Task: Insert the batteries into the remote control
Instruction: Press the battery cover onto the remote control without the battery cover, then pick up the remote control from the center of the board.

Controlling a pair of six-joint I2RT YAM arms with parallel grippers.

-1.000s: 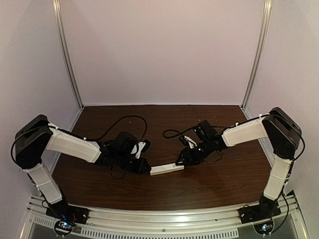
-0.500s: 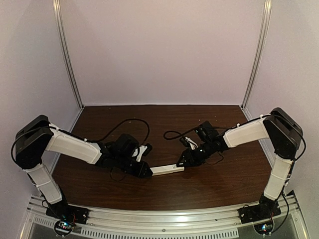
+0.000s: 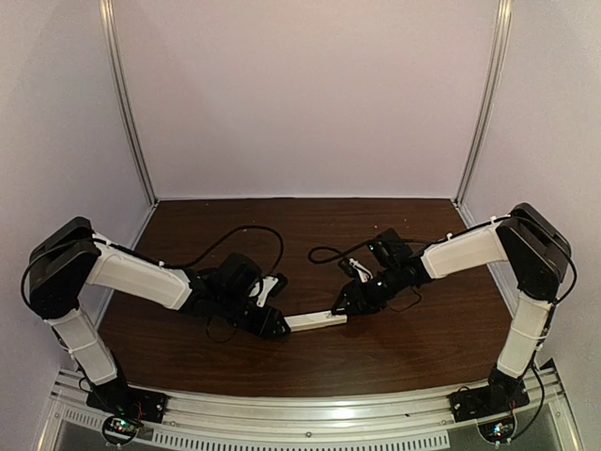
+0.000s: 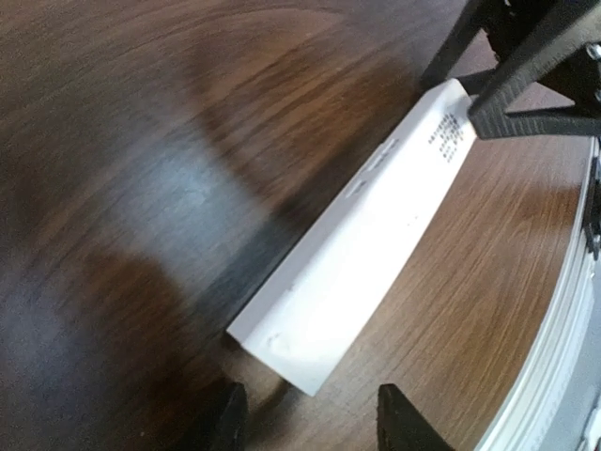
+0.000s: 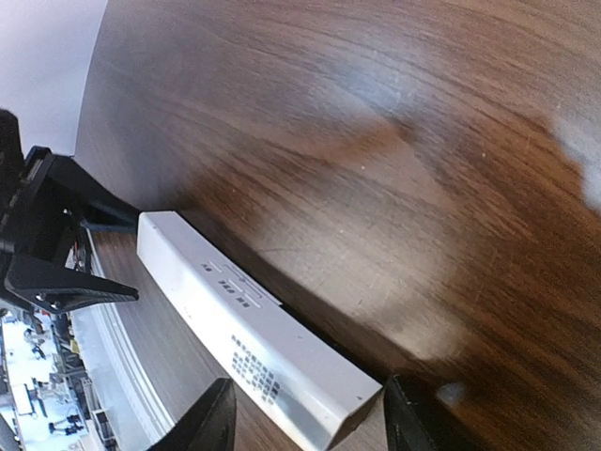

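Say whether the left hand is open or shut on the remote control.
Open. In the left wrist view the fingers of the left hand flank one end of the remote control, with gaps on both sides.

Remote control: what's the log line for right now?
slim white plastic remote control bar: lying on wooden table | left gripper: open, at one end | right gripper: open, at other end

A dark wooden table (image 3: 310, 221) is seen enclosed by plain pale walls (image 3: 300, 94), with aluminium posts (image 3: 127, 103) set at its back corners and a metal rail (image 3: 310, 411) fixed along its near edge.
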